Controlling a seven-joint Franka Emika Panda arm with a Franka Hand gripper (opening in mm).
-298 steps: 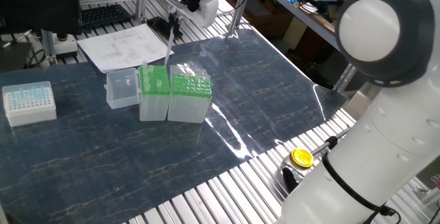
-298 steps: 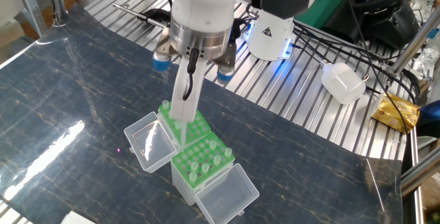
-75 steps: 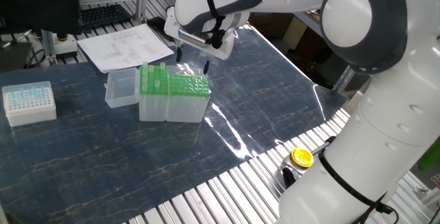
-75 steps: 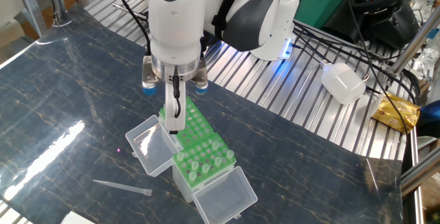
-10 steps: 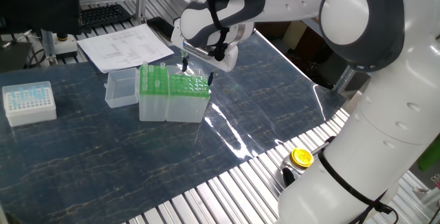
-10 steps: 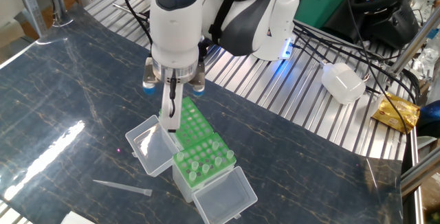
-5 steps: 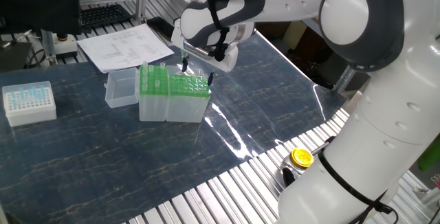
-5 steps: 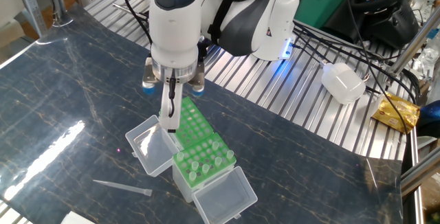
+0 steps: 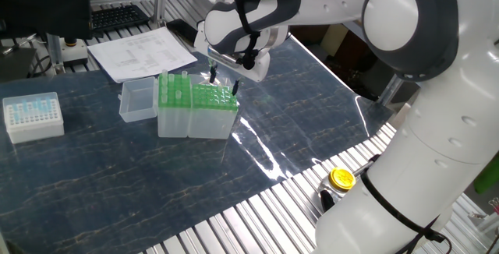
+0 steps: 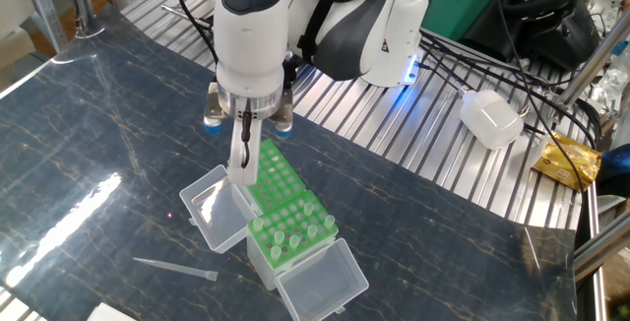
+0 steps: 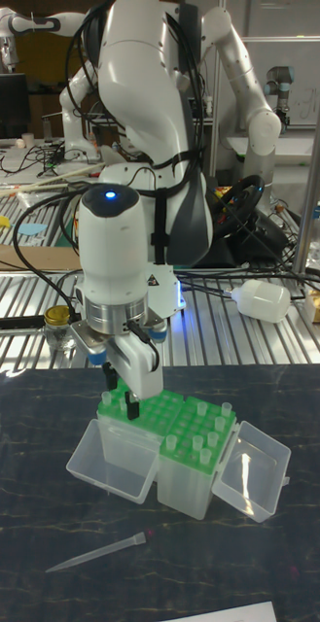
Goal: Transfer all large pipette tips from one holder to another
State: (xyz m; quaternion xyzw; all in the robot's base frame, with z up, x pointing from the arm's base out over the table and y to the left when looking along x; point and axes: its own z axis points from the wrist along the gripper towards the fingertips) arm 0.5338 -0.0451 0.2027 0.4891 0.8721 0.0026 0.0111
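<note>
Much lower than earlier, the gripper [image 11: 122, 393] hangs over the wider holder [image 11: 130, 413]; whether its fingers pinch a tip is unclear.

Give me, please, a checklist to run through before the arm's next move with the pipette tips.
1. Pincer is above the wider translucent box with the flat green grid top: ok.
2. Pincer is open and carries nothing: ok.
3. The slender whitish plastic pipette tip standing at that box's corner sits between the pincer's fingers: cannot tell.
4. The narrower, taller green-topped box has free holes left: ok.
5. Every tip is racked: not ok; one loose pipette tip lies flat on the dark table.
</note>
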